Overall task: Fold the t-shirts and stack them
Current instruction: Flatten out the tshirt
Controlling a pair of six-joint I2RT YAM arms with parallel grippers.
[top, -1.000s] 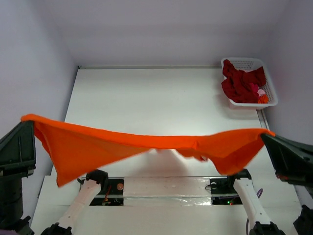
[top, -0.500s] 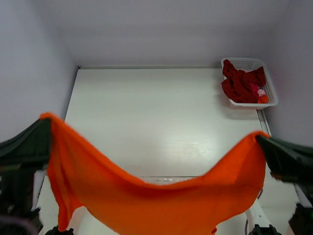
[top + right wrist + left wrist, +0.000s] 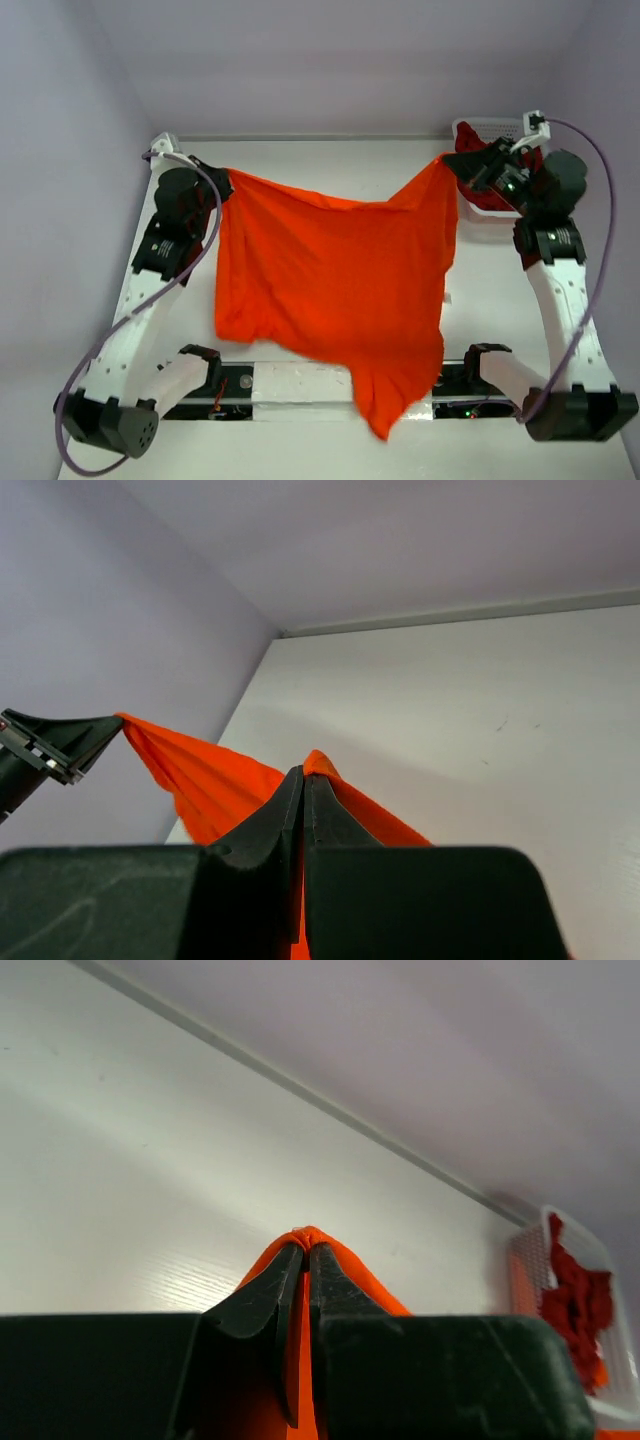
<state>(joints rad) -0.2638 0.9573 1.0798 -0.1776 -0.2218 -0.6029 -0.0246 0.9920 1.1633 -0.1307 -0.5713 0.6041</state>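
Note:
The bright orange t-shirt (image 3: 335,280) hangs spread between both arms over the far half of the table, its lower end trailing past the near edge. My left gripper (image 3: 226,174) is shut on one top corner of it; the left wrist view shows orange cloth (image 3: 345,1275) pinched at the fingertips (image 3: 307,1247). My right gripper (image 3: 449,161) is shut on the other top corner, with cloth (image 3: 235,780) running from its fingertips (image 3: 304,772) across to the left gripper (image 3: 105,730). Dark red t-shirts (image 3: 495,185) lie in the basket, largely hidden behind the right arm.
A white lattice basket (image 3: 500,128) stands at the back right corner, also seen in the left wrist view (image 3: 525,1260). Walls close the table at left, back and right. The arm bases (image 3: 200,362) (image 3: 485,362) sit at the near edge.
Both arms have swung from close to the camera out over the far table, carrying the orange t-shirt away and lower. It now hangs spread instead of sagging across the near view.

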